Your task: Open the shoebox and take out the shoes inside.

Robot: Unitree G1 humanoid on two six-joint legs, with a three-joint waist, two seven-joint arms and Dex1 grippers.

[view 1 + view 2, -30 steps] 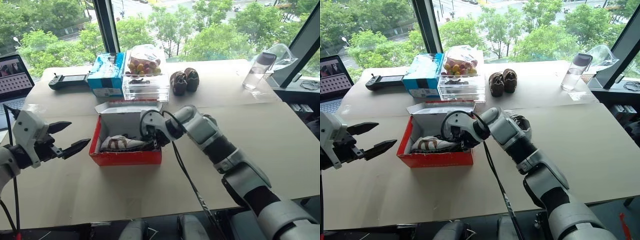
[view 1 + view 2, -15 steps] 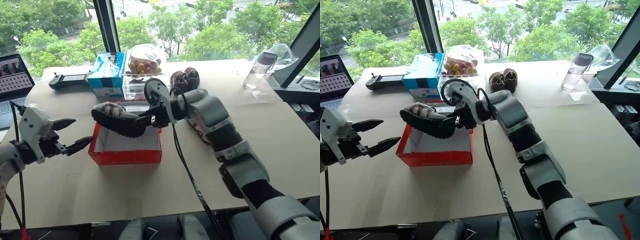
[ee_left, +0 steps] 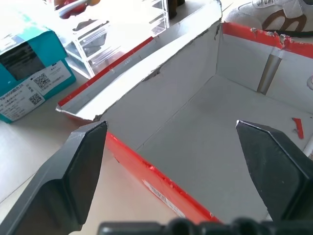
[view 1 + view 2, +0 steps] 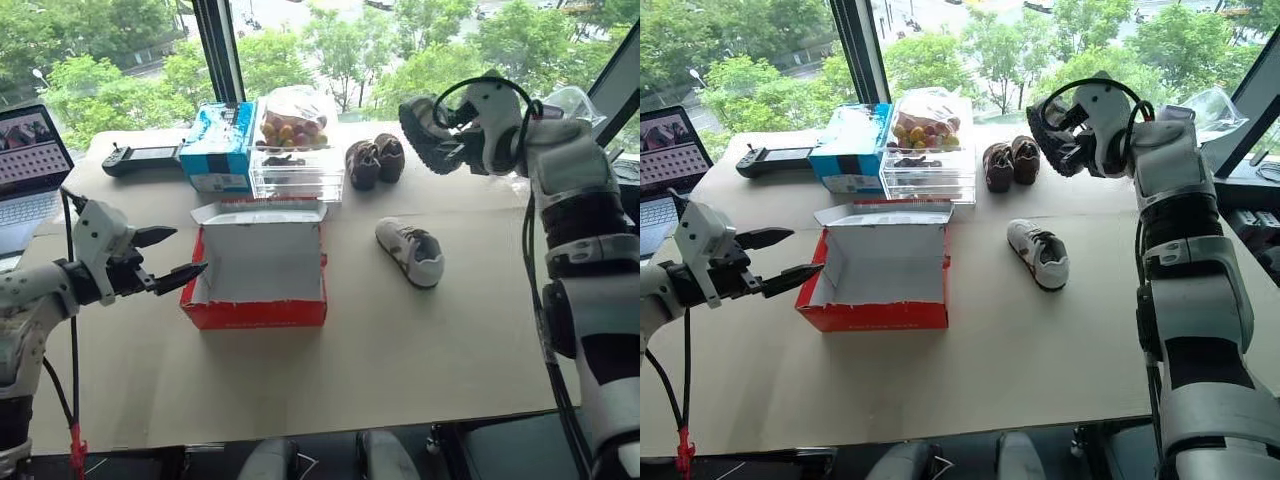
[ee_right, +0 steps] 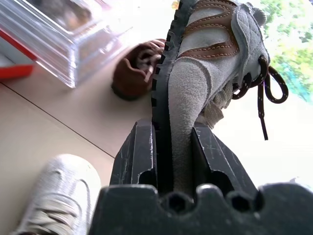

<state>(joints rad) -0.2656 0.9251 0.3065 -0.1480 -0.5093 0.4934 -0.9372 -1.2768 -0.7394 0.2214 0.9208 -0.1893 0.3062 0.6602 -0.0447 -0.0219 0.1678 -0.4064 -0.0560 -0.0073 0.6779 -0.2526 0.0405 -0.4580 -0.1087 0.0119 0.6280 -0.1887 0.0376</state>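
Right gripper (image 4: 1068,135) pinching the second shoe (image 5: 205,88) by its toe, raised over the table's far right corner, heel probably pointing away. First shoe (image 4: 1038,254) lying below and nearer, mid-table, beside the emptied shoebox (image 4: 880,285). Left gripper (image 4: 780,258) spread wide at the box's left edge.

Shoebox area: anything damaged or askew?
The shoebox has ragged, torn cardboard along its lid edge, seen in the left wrist view. One white shoe lies skewed on the table.
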